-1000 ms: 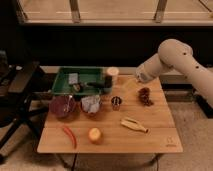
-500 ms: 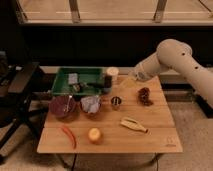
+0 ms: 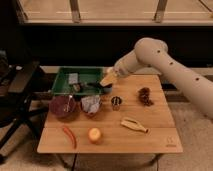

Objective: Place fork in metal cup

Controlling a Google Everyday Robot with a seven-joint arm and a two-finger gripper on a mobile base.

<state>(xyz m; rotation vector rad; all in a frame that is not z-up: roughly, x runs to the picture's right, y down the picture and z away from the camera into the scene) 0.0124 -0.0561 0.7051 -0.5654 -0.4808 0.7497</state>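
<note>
- Wooden bench [image 3: 150,131] is carrying a green tray [image 3: 62,80]; the gripper [image 3: 107,80] is hovering over the tray's right end, fingers spread, seemingly empty.
- Reaching is underway: next, pinching the dark fork [image 3: 94,86], seemingly inside the tray, for the metal cup [image 3: 116,102] before the tray.

Matt wooden table [image 3: 150,136], shiny metal cup [image 3: 116,102]

Metal cup [image 3: 116,103] upright mid-table; dark fork [image 3: 93,86] flat in tray [image 3: 62,82], gripper [image 3: 107,80] near.

Saw a green tray [image 3: 62,75], a silver-grey metal cup [image 3: 116,102] with a dark inside, a red pepper [image 3: 69,136], an orange fruit [image 3: 94,135] and a dark-red bowl [image 3: 63,106] on the pale, wood-grained tabletop [image 3: 150,141]. Noted the cream gripper [image 3: 108,80] over the tray's right end.
</note>
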